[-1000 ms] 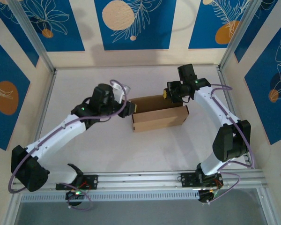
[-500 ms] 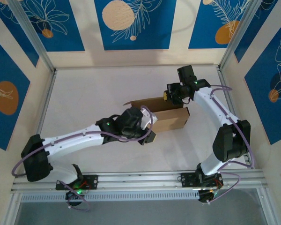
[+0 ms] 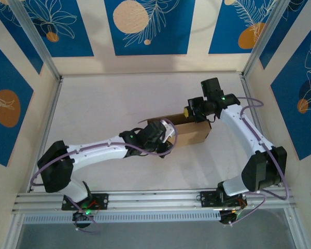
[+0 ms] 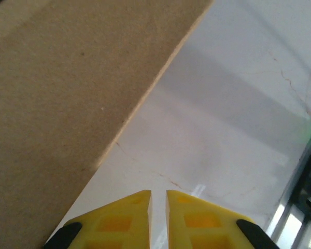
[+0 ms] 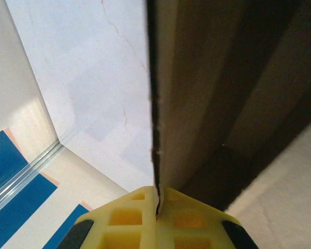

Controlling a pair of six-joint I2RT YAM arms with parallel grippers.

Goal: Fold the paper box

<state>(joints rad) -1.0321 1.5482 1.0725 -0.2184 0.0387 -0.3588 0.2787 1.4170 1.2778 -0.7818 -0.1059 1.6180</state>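
Light and creasable (thin kraft), the paper box (image 3: 192, 134) seems best held edgewise: right gripper (image 5: 156, 202) pinches its wall, left gripper (image 4: 158, 202) nearly closed, empty.

Beneath me spreads a white, faintly veined table (image 3: 103, 104); blue panels (image 3: 171, 31) with orange discs (image 3: 130, 16) wall it; an aluminium rail (image 3: 155, 198) edges it.

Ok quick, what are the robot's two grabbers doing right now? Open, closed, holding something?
Left gripper: jaws almost closed, nothing between them.
Right gripper: jaws closed on a wall of the plain brown cardboard box.
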